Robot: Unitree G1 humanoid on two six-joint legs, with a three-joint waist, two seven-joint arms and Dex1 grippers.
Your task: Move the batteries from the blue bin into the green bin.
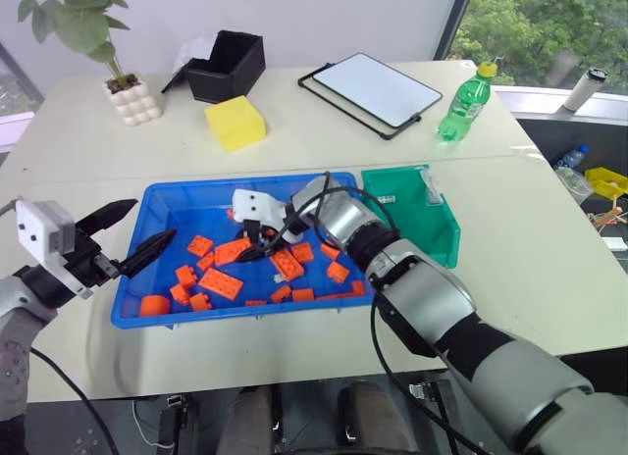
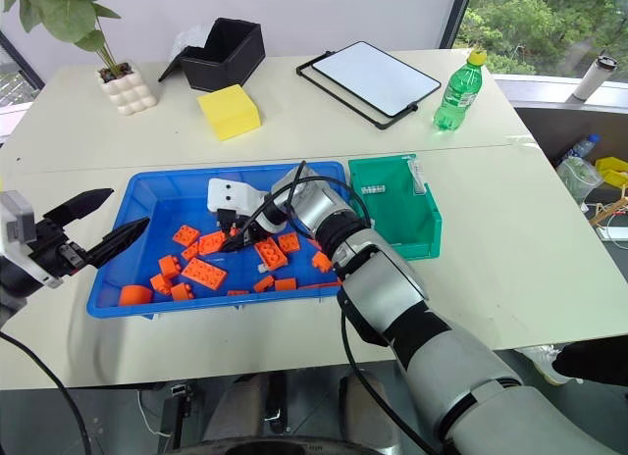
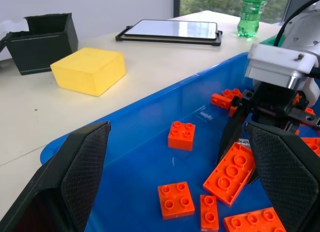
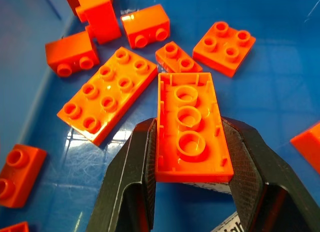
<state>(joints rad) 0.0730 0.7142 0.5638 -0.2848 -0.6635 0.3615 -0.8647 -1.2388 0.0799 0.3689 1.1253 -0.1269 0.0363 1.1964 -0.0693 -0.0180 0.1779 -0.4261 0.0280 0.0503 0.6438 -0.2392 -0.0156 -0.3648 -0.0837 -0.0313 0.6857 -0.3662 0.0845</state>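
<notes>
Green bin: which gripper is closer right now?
Right. The right gripper is inside the blue bin, near its middle, fingers closed on an upside-down orange brick; the green bin sits just beyond that bin's right end. The left gripper hovers open at the blue bin's far left end.

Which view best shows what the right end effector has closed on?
Right wrist view: an upturned orange brick sits between the right end effector's fingers, hollow underside showing; something whitish lies beneath it. The eye views show the fingers low in the blue bin, brick unclear. The left wrist view sees them side-on.
</notes>
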